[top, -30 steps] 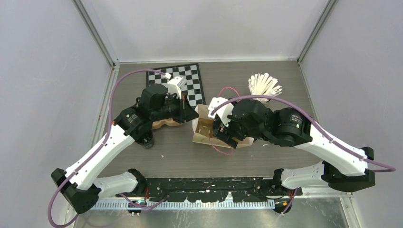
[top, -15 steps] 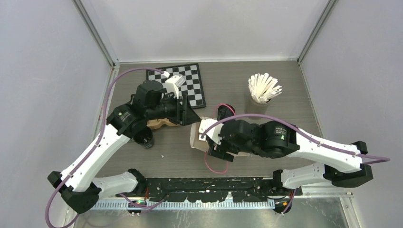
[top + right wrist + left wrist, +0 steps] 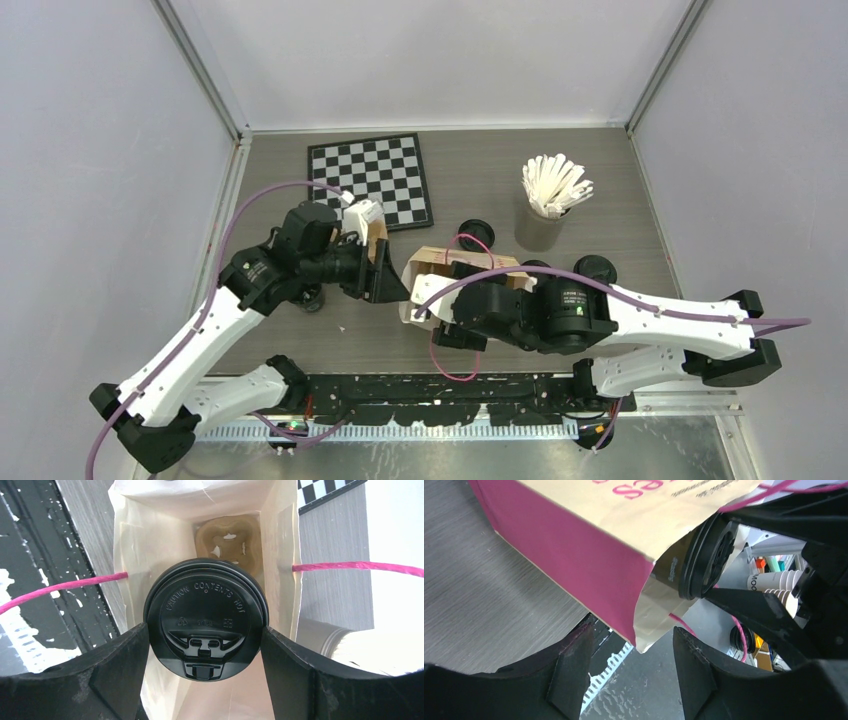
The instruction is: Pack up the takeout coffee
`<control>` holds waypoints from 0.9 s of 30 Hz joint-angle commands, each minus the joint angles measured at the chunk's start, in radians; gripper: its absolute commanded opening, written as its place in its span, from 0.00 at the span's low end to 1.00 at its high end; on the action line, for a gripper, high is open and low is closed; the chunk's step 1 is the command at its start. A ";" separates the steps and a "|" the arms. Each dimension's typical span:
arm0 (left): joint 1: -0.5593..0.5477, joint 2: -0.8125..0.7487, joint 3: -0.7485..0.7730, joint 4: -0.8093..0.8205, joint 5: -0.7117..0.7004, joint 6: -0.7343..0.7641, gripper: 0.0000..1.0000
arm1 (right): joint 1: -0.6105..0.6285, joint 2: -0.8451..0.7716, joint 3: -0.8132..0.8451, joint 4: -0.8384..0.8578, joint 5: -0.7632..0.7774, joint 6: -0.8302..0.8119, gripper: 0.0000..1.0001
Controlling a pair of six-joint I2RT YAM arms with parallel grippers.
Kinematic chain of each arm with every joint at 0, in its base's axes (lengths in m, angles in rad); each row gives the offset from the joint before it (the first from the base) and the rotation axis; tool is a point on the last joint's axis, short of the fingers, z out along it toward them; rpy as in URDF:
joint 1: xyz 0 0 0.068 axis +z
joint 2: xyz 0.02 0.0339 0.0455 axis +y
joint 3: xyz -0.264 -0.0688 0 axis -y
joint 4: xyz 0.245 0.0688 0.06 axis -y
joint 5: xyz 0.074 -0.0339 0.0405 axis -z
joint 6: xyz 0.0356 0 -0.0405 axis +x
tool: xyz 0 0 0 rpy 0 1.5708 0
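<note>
R claw (image 3: 202, 632) clamps black cup (image 3: 672, 572), lid (image 3: 206, 607) embossed "CAUTION CONTENTS HOT", at paper bag (image 3: 125, 535) mouth. L claw (image 3: 631, 652) parted, empty.

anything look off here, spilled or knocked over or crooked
Nothing spilled or knocked over. The lidded cup is held squarely between the right fingers at the mouth of the paper bag, with the pulp tray lying at the bottom. The one tight spot: the lid nearly fills the bag's narrow mouth.
</note>
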 commanded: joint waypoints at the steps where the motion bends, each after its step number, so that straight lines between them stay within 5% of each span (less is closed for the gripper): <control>1: 0.004 -0.039 -0.037 0.058 0.045 -0.004 0.62 | 0.006 -0.030 0.007 0.064 0.075 -0.020 0.62; 14: 0.004 0.009 -0.062 0.159 -0.007 -0.009 0.58 | 0.005 -0.045 -0.027 0.091 0.061 -0.037 0.62; 23: 0.004 0.026 -0.072 0.154 0.009 0.015 0.43 | 0.005 -0.017 -0.059 0.117 0.024 -0.067 0.62; 27: 0.004 0.023 -0.083 0.163 0.033 0.013 0.25 | 0.006 -0.014 -0.087 0.147 0.029 -0.116 0.62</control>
